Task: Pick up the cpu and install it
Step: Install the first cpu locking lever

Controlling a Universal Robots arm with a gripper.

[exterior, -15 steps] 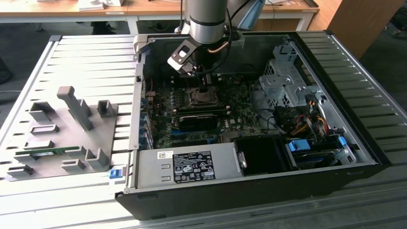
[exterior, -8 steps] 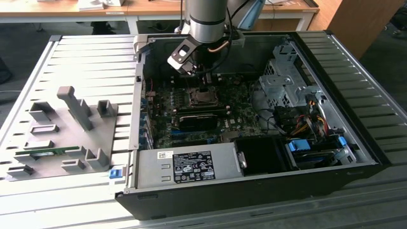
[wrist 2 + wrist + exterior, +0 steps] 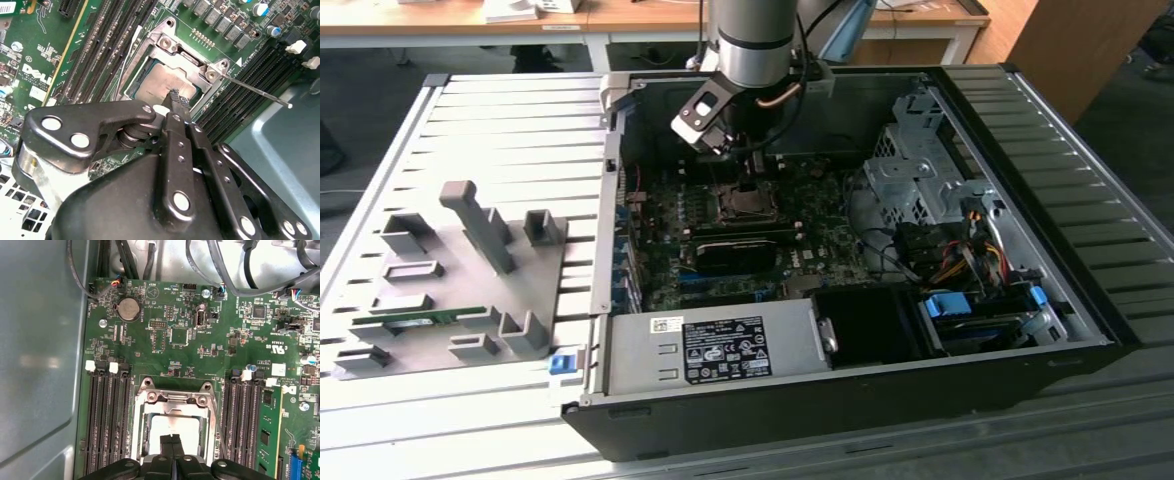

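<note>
The desk (image 3: 494, 120) carried an open case (image 3: 1067, 330) with the board (image 3: 720, 270) flat inside, and the arm (image 3: 754, 40) reached down over the socket (image 3: 750, 203) near the board's middle. In both wrist views the cpu (image 3: 165, 427) lay in the socket (image 3: 172, 412) inside the metal frame (image 3: 187, 55), its silver top showing, with the thin lever (image 3: 260, 92) swung out to one side. The pincer (image 3: 172, 442) stood over the chip with its fingers (image 3: 177, 97) pressed together — nothing showed between them, the tips just at the chip's top.

The cpu looked light, stiff and flat, with a smooth lid likely to slip. Its underside and the socket contacts were probably fragile — best taken by two opposite edges, kept level, and never pressed or dragged.
</note>
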